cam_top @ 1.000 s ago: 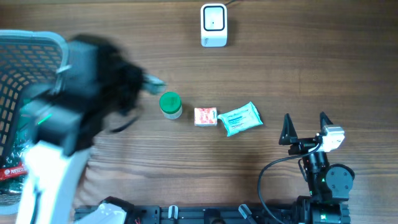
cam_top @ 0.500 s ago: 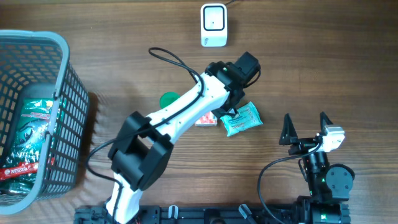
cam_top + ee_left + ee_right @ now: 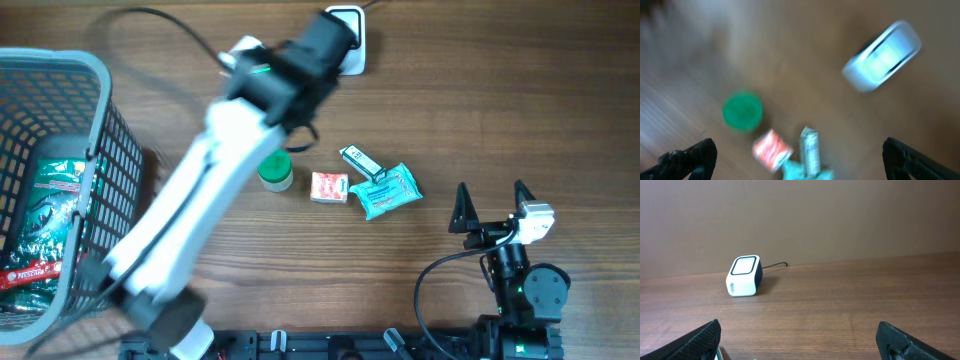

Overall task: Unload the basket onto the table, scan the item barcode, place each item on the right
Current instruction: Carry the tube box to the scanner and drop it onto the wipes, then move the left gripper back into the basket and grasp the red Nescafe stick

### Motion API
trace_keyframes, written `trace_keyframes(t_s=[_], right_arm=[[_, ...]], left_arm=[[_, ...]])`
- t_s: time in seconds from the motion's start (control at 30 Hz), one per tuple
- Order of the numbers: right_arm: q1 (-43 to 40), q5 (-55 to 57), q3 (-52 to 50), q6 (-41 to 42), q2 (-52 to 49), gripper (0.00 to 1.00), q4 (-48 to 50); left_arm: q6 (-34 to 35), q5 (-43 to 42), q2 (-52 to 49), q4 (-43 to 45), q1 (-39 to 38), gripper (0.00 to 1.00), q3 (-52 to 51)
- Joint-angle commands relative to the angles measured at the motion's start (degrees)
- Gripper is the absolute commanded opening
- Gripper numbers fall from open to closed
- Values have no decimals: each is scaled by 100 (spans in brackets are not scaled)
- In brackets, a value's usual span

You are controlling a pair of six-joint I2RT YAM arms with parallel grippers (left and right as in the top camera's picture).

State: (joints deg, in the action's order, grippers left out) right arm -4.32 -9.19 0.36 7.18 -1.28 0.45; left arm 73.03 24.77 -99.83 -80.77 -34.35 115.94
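Packet (image 3: 360, 160) lying free, well below spread left pincer (image 3: 799, 149)

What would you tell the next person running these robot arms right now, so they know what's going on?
Left gripper: open, empty, raised over the table near the scanner.
Right gripper: open, empty, raised over the right side of the table.
Things: green-lidded jar, red packet, small white pack and teal packet lie mid-table, the white pack against the teal one. Basket on the left holds packets.
Done: cannot tell what has been scanned.
Left: pick up an item and show its barcode to the scanner.
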Motion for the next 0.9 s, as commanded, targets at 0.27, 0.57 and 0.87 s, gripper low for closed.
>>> trace_keyframes(t_s=[0.27,0.57,0.87], right_arm=[[-4,-72,-7,-103,31,100,28],[-4,-72,-7,-103,31,100,26],[-4,-72,-7,-103,31,100,28]], left_arm=[[1034,723,1908,-1318,5080,100,-24],[85,-1226,811,-190,8144,100,-2393],[-1683,-756,306,1582,8183,90,-4603]])
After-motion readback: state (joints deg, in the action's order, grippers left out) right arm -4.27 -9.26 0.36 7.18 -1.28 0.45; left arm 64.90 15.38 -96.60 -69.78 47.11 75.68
